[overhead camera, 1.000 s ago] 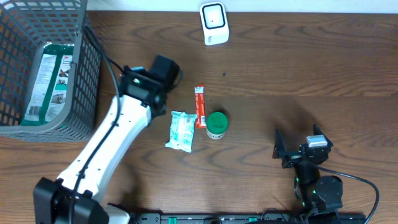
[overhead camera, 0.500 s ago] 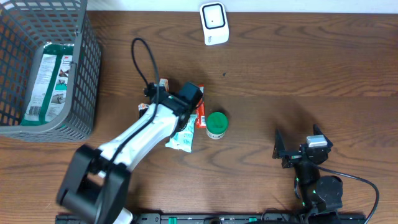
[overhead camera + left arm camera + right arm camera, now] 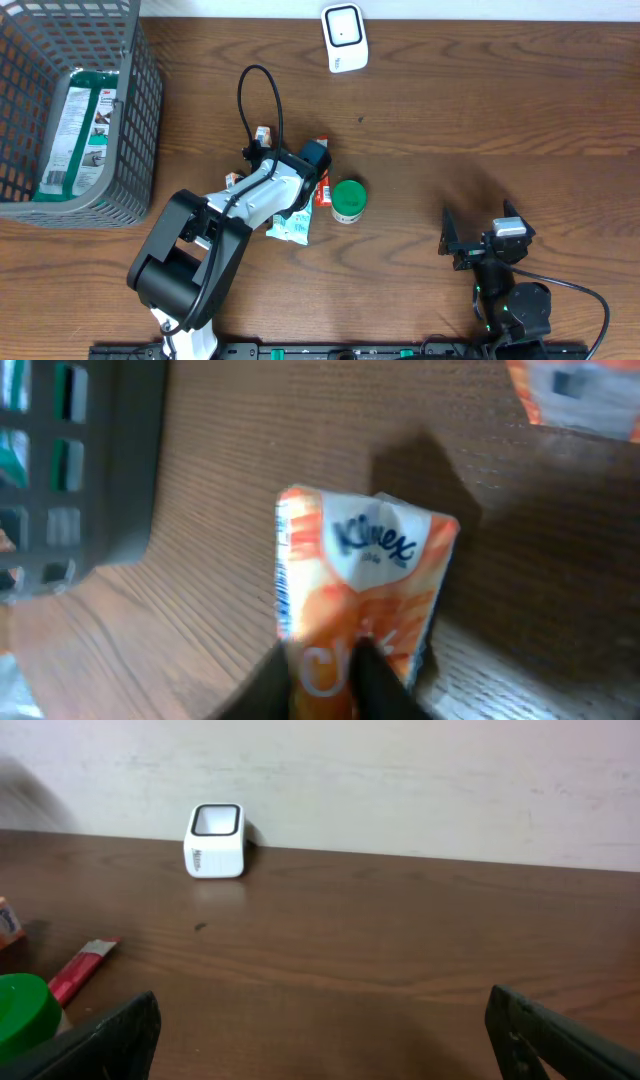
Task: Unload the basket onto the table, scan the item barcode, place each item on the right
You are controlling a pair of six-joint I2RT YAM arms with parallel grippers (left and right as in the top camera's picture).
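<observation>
An orange Kleenex tissue pack [image 3: 360, 575] fills the left wrist view. My left gripper [image 3: 325, 652] is shut on its lower end, one dark finger on each side. From overhead only a bit of the pack [image 3: 262, 134] shows at the tip of the folded left arm, where the left gripper [image 3: 256, 148] sits. The white scanner [image 3: 343, 38] stands at the table's far edge and also shows in the right wrist view as a scanner [image 3: 214, 841] by the wall. At the front right, my right gripper [image 3: 480, 240] stands open and empty, its fingertips [image 3: 110, 1035] wide apart.
A grey basket [image 3: 135, 110] with a green packet inside stands at the far left. Under the left arm lie a white-green pack [image 3: 292, 218] and a red stick pack [image 3: 322, 188], and a green-capped bottle [image 3: 348, 200] stands clear to the right of the arm.
The left arm has swung right from beside the basket and folded in over the items in the middle. The orange pack now shows at its tip. The right arm has not moved.
</observation>
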